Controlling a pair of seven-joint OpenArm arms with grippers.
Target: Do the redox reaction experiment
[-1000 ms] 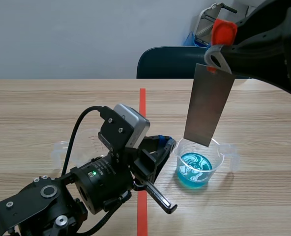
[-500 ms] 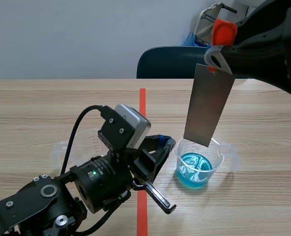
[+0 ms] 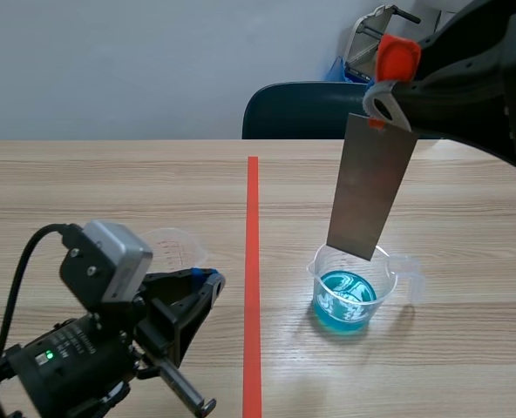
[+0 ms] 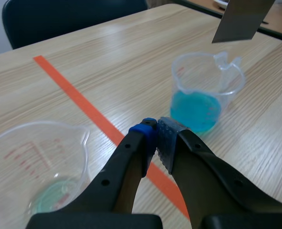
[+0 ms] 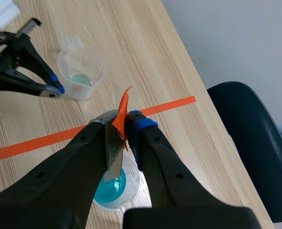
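Note:
A clear beaker of blue liquid stands right of the red tape line. A grey metal strip with an orange tab hangs upright, its lower end at the beaker's mouth, above the liquid. My right gripper is shut on the strip's top. In the right wrist view the gripper pinches the orange tab, the strip drops toward the blue beaker. My left gripper is shut on nothing, low and left of the tape. Its closed tips point at the blue beaker.
A second clear beaker with a faint greenish residue stands left of the tape, beside my left gripper; it also shows in the left wrist view and the right wrist view. A dark blue chair stands behind the table's far edge.
My left arm has pulled back and to the left, from beside the blue beaker to the left of the tape line, partly hiding the second beaker. The right arm and strip have not moved.

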